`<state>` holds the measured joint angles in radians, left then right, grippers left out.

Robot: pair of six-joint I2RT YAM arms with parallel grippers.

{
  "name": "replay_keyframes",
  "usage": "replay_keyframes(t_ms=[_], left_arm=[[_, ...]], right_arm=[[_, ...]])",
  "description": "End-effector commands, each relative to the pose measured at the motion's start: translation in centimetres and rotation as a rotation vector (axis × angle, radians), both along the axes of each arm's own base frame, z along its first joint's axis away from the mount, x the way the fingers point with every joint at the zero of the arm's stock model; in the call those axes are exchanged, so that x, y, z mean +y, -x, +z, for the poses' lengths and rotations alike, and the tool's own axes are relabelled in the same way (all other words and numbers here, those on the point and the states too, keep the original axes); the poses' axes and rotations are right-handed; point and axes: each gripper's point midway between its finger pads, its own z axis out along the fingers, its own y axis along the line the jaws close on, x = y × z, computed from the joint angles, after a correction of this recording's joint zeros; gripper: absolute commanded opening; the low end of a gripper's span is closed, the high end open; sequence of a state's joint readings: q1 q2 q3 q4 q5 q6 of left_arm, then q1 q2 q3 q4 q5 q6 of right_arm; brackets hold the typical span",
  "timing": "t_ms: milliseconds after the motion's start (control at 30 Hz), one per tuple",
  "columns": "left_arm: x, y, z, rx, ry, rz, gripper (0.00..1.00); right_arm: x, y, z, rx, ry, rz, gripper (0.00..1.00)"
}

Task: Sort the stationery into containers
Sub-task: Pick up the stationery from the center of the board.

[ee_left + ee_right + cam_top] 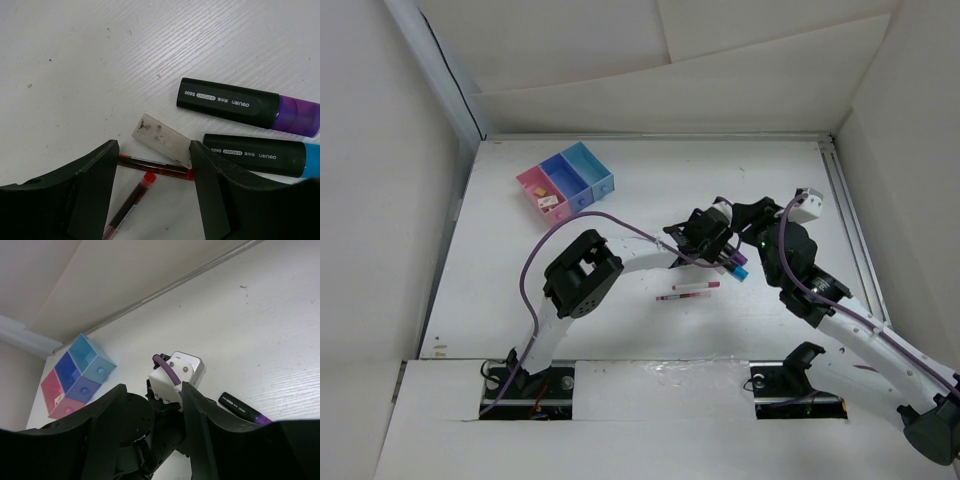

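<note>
- Stationery lies mid-worktop (720,180), well apart from the bins: a smudged white eraser (162,139), a purple-ended marker (235,102), a cyan-ended marker (255,154) and two red pens (150,166).
- Your left claw (155,155) sits low over that cluster with its jaws spread wide. The eraser's end is just beside one finger, and nothing is clamped.
- Your right claw (154,390) is also apart and carries nothing. It faces the left arm's white wrist camera (177,375).
- You'll find the pink bin (530,182), blue bin (563,170) and light blue bin (588,160) joined in a row at the far left. The pink one holds small pale pieces (548,201).
</note>
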<state>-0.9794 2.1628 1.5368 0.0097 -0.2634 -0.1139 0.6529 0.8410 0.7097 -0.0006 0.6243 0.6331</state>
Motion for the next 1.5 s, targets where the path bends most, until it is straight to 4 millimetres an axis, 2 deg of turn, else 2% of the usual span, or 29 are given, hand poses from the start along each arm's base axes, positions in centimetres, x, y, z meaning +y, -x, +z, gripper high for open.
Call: replay_keyframes(t_ms=[0, 33, 67, 200, 300, 367, 500, 533, 633, 667, 767, 833, 867, 1000, 1033, 1067, 1100, 1167, 1233, 1267, 1300, 1367, 1400, 1433, 1467], left_arm=[[-0.4, 1.0, 1.2, 0.024, 0.015, -0.054, 0.57], [-0.6, 1.3, 0.7, 0.037, 0.013, -0.064, 0.57], [-0.9, 1.2, 1.1, 0.031, 0.02, -0.077, 0.57], [-0.9, 1.4, -0.6, 0.062, -0.011, -0.083, 0.57], [-1.5, 0.9, -0.3, 0.049, 0.007, -0.084, 0.57], [-1.6, 0.9, -1.1, 0.056, -0.003, -0.083, 0.53], [-1.6, 0.9, -1.1, 0.056, -0.003, -0.083, 0.48], [-1.6, 0.3, -0.7, 0.05, 0.006, -0.074, 0.47], [-1.6, 0.1, -0.5, 0.04, 0.009, -0.068, 0.33], [-1.6, 0.1, -0.5, 0.039, 0.009, -0.068, 0.26], [-1.6, 0.1, -0.5, 0.039, 0.009, -0.068, 0.17], [-1.3, 0.0, 0.3, 0.029, 0.018, -0.052, 0.06], [-1.4, 0.0, 0.9, 0.022, 0.028, -0.052, 0.03], [-0.2, -1.1, 3.9, -0.056, 0.041, 0.027, 0.0], [-0.1, -1.3, 5.4, -0.076, 0.066, 0.046, 0.0], [0.3, -2.0, 6.9, -0.091, 0.11, 0.072, 0.0], [0.8, -2.5, 6.6, -0.086, 0.117, 0.092, 0.0], [2.3, -4.4, 9.0, -0.104, 0.181, 0.157, 0.0], [4.1, -5.4, 9.2, -0.091, 0.22, 0.235, 0.0], [5.9, -6.9, 10.7, -0.112, 0.26, 0.298, 0.0], [7.0, -7.6, 11.2, -0.116, 0.295, 0.337, 0.0], [9.7, -8.7, 11.1, -0.09, 0.343, 0.417, 0.0], [12.6, -10.2, 12.4, -0.082, 0.416, 0.51, 0.0], [14.2, -10.9, 13.0, -0.08, 0.46, 0.556, 0.0], [16.3, -11.0, 12.1, -0.057, 0.482, 0.609, 0.0]], right_arm=[[0.0, 0.0, 1.4, -0.032, -0.022, 0.005, 0.54], [0.0, 0.0, 1.4, -0.032, -0.022, 0.005, 0.54], [0.0, 0.0, 1.4, -0.032, -0.022, 0.005, 0.54], [0.0, 0.2, 1.6, -0.039, -0.028, 0.015, 0.54], [0.0, 0.2, 1.6, -0.039, -0.028, 0.015, 0.54], [0.0, 0.2, 1.6, -0.039, -0.028, 0.015, 0.54], [0.0, 0.2, 1.6, -0.039, -0.028, 0.015, 0.54], [0.0, 0.2, 1.6, -0.039, -0.028, 0.015, 0.54], [0.0, 0.2, 1.6, -0.039, -0.028, 0.015, 0.54], [0.0, 0.2, 1.6, -0.039, -0.028, 0.015, 0.54], [0.0, 0.2, 1.6, -0.039, -0.028, 0.015, 0.54], [0.2, 0.2, 1.6, -0.038, -0.029, 0.025, 0.54], [0.2, 0.2, 1.6, -0.038, -0.029, 0.025, 0.54], [0.2, 0.2, 1.6, -0.038, -0.029, 0.025, 0.54], [0.2, 0.2, 1.6, -0.038, -0.029, 0.025, 0.54], [0.2, 0.2, 1.6, -0.038, -0.029, 0.025, 0.54], [0.2, 0.2, 1.6, -0.038, -0.029, 0.025, 0.54], [0.2, 0.2, 1.6, -0.038, -0.029, 0.025, 0.54], [0.1, 0.4, 2.0, -0.047, -0.035, 0.025, 0.54], [0.0, 0.5, 2.2, -0.054, -0.041, 0.025, 0.54], [0.0, 0.5, 1.7, -0.046, -0.034, 0.025, 0.54], [0.0, 0.5, 1.7, -0.046, -0.034, 0.025, 0.54], [0.0, 0.5, 1.7, -0.046, -0.034, 0.025, 0.54], [0.4, 0.4, 1.3, -0.034, -0.027, 0.037, 0.54], [0.6, 0.4, 1.3, -0.033, -0.028, 0.05, 0.54]])
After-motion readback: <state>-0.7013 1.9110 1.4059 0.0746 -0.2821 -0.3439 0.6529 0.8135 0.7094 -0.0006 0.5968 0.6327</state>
